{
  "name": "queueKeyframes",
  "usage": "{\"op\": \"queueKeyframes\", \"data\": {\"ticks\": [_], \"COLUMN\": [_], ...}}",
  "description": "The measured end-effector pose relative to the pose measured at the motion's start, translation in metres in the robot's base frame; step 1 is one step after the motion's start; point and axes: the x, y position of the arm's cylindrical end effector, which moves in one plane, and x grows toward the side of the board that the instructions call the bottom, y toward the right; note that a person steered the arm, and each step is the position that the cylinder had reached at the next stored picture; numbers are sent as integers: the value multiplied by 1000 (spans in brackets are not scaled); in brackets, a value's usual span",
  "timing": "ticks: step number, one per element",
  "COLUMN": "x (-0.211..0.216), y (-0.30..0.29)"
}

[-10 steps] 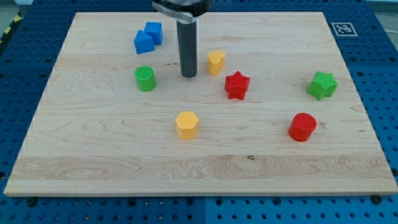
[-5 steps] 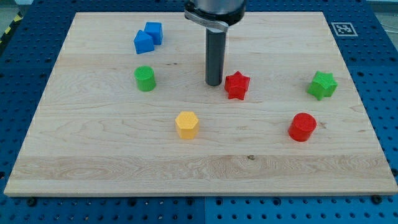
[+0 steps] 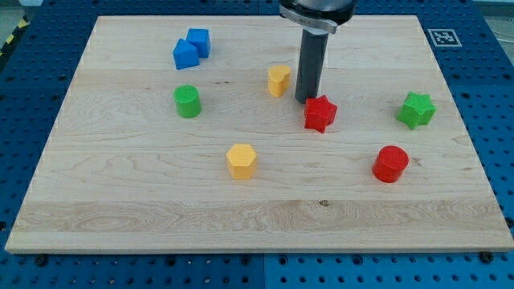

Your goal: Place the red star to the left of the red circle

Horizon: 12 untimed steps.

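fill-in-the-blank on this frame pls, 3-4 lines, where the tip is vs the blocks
My tip sits just up-left of the red ____.
The red circle lies toward the view's lower ____ of that star.
The two blue blocks sit near the view's top ____.
The block nearest the view's right edge is the green ____.

Missing words: star; right; left; star

no readable words or numbers; only a black-and-white square marker (image 3: 443, 37) on the board's (image 3: 144, 201) top-right corner.
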Motion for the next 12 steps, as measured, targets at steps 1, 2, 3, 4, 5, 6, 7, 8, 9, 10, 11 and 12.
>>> {"op": "queueKeyframes", "data": {"ticks": [1,2,3,4,5,6,7,8,9,10,11,12], "x": [15,22,32,33,33,47,59,65,67,67,67,75], "y": [2,11,24,15,11,19,26,33,33,29,6,4]}}
